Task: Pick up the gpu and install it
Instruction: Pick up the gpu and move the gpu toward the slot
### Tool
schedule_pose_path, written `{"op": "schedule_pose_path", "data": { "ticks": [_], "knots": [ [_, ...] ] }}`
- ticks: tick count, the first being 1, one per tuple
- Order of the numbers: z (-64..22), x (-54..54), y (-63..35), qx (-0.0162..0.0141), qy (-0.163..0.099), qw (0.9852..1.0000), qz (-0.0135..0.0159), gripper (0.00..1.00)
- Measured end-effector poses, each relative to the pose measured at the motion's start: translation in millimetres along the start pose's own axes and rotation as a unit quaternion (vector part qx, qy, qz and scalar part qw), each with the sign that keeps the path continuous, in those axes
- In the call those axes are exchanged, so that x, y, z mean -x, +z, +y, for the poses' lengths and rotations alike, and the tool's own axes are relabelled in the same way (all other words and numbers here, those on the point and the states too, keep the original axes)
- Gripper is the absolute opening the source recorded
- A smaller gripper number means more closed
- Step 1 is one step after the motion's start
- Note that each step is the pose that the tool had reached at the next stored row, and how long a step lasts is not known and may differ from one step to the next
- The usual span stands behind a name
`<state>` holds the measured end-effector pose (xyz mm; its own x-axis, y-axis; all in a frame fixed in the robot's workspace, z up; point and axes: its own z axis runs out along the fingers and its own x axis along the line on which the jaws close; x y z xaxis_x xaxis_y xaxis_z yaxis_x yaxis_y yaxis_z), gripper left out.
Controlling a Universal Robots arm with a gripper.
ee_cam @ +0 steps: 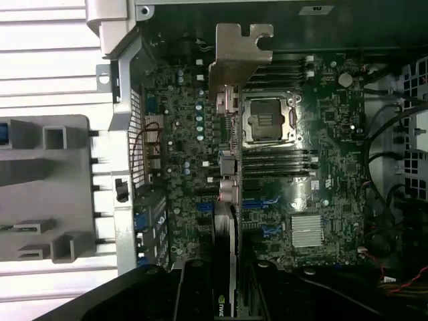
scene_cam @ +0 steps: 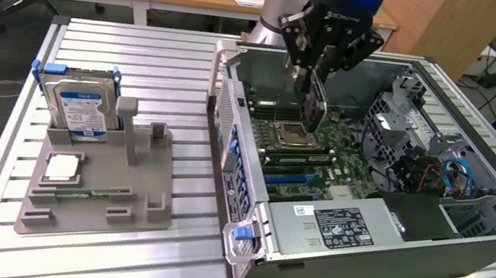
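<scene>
The jaws of the gripper (scene_cam: 314, 82) pinch the gpu (scene_cam: 311, 111) by its upper edge, one finger on each flat side, and the card hangs edge-down inside the open computer case (scene_cam: 376, 265), above the motherboard (scene_cam: 339, 153) and apart from it. The exterior view shows the card's height over the board, hovering just beyond the open CPU socket (scene_cam: 292, 137). The wrist view looks straight down the card's thin edge (ee_cam: 227, 221), showing the black fingers (ee_cam: 190, 294) on either side, the silver end bracket (ee_cam: 241, 53) at the card's far end, and the blue slots (ee_cam: 257, 200) on the board beneath. Nearer in the case lies the labelled power supply (scene_cam: 334, 226). Well apart, at the exterior view's left on the slatted table (scene_cam: 144, 42), a grey holder (scene_cam: 101, 198) carries a hard drive (scene_cam: 79, 105) standing upright.
</scene>
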<state>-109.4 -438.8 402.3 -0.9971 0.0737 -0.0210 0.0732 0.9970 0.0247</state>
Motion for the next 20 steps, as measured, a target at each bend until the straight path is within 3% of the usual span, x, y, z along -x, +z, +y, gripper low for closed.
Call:
{"op": "schedule_pose_path", "data": {
  "ticks": [20],
  "knots": [
    [3.7,44.2,1.0,0.0000,0.000,1.0000,0.0000,0.27]
  ]
}}
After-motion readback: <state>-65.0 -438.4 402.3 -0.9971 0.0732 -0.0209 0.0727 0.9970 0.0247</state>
